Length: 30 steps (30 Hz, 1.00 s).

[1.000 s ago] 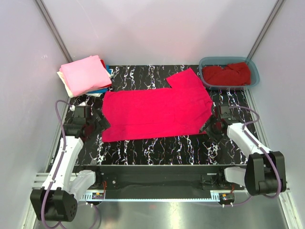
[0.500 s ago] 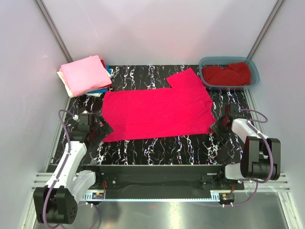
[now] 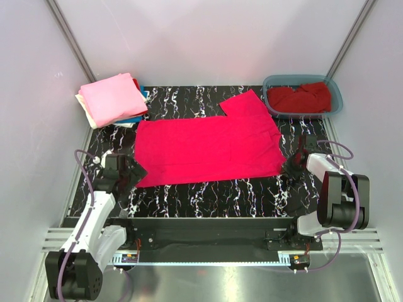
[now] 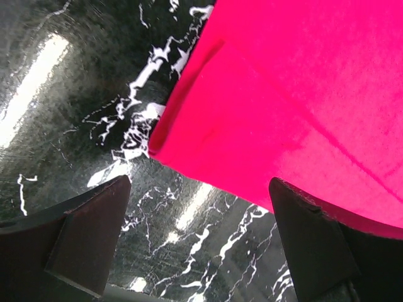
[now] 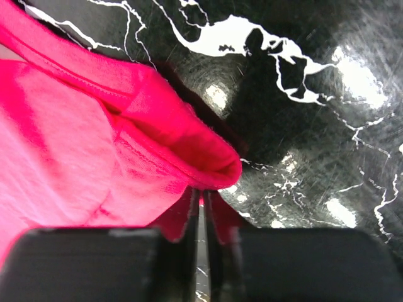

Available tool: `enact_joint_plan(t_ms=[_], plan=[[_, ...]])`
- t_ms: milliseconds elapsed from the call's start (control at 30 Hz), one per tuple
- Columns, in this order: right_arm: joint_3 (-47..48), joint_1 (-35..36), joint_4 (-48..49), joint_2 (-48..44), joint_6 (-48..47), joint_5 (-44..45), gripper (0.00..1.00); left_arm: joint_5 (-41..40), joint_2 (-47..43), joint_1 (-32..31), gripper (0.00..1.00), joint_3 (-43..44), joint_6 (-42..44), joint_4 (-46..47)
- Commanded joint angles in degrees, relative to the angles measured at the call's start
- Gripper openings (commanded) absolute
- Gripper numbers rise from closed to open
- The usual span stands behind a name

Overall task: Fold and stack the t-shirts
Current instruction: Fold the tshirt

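Note:
A bright pinkish-red t-shirt lies spread flat on the black marbled table, one sleeve pointing to the back right. My right gripper is at its near right corner, shut on the bunched hem, which curls up just ahead of the fingertips. At the shirt's near left corner, my left gripper stands open just short of the cloth, with bare table between its fingers. A stack of folded t-shirts, light pink on top, rests at the back left.
A teal tub at the back right holds a darker red t-shirt. White walls close in both sides and the back. The right arm's cable loops beside the tub.
The right gripper has closed on the shirt's near right corner and shifted slightly right. The left gripper has lowered toward the table, staying open.

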Motion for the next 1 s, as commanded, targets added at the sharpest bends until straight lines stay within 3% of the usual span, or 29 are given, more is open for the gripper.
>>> enact_joint_plan(t_ms=[0,133,433,733,833,967], plan=[[0.23,-0.56,1.77,0.67,-0.98,-0.66,0.03,-2.87,-0.09,-0.22,0.97,-1.41,-1.5,2.74],[-0.04,-0.91,1.95,0.58,-1.16,-1.37,0.0,-2.96,1.05,-0.22,0.91,-3.35,-1.59,4.68],[-0.3,-1.17,2.21,0.32,-1.86,-2.6,0.0,-2.52,5.27,-0.22,0.58,-5.28,-1.41,10.3],[-0.21,-1.44,2.65,0.67,-2.04,-3.3,0.0,-3.49,9.39,-0.22,0.51,-5.64,-1.24,12.94],[-0.21,-1.52,2.74,0.85,-2.3,-3.74,0.0,-3.22,11.24,-0.22,0.44,-5.11,-0.89,13.91],[-0.74,-1.44,2.57,0.76,-2.04,-4.97,0.0,-2.87,11.95,-0.22,0.12,-4.76,-0.62,14.96]])
